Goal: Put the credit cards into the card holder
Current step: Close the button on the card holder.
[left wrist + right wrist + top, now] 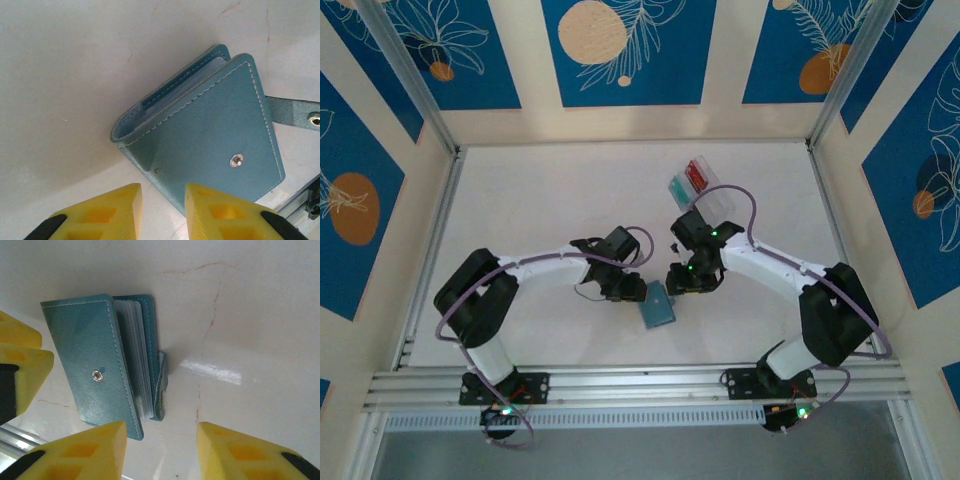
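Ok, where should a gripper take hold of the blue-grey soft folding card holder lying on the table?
Probably the top cover's free long edge on the blue-grey soft folding card holder, coming from the side where its clear sleeves fan out. The cover stands slightly lifted there, leaving room for a finger beneath; the folded spine opposite sits against the white table.

White tabletop (550,200) with faint reddish hairline marks (216,300), aluminium rail (640,384) along the near edge, cream walls with blue leaf-print panels (650,70) far, left and right.
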Robot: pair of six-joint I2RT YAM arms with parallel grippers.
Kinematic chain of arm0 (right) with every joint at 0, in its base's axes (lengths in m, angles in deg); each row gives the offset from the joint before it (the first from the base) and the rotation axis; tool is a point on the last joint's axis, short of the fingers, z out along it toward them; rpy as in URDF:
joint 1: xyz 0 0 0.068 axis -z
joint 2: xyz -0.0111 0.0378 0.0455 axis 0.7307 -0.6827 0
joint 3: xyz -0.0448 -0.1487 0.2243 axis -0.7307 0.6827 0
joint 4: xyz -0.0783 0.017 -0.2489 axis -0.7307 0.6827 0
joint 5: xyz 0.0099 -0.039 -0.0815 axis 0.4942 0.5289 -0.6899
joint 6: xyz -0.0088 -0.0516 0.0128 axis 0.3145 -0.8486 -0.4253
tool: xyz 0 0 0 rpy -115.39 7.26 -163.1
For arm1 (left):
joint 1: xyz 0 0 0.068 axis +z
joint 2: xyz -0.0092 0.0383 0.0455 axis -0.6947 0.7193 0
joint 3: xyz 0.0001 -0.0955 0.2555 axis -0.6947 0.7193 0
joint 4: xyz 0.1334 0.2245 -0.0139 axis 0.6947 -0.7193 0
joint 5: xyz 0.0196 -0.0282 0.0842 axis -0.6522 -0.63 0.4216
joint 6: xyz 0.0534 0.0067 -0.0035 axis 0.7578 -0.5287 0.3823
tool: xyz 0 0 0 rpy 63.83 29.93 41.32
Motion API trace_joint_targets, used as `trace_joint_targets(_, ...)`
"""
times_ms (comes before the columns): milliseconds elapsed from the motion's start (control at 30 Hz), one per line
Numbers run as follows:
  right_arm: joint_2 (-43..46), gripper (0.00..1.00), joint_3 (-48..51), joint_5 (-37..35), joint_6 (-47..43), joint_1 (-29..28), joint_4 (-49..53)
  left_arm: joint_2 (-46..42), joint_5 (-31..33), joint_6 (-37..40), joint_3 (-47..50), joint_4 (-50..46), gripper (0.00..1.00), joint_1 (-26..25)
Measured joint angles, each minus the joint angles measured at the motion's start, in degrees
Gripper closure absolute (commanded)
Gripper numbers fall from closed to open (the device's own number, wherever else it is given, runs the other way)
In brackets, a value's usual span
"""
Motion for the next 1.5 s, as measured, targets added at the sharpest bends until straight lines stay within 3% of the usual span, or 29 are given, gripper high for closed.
trace_joint_targets(467, -3.0, 0.76, 0.0, 0.0, -0.9, 0.0, -0.7, 0.0, 0.0, 0.0, 0.0, 0.1, 0.73, -0.1)
trace_joint_targets(833, -3.0, 1.0, 0.0, 0.5, -1.4, 0.0, -1.9, 0.0, 0.0, 0.0, 0.0, 0.1, 0.73, -0.1)
trace_joint_targets(1500, -2.2, 1.0, 0.1, 8.3, -1.5, -1.8, -6.1, 1.2, 0.8, 0.0, 0.1, 0.1, 0.73, -0.9)
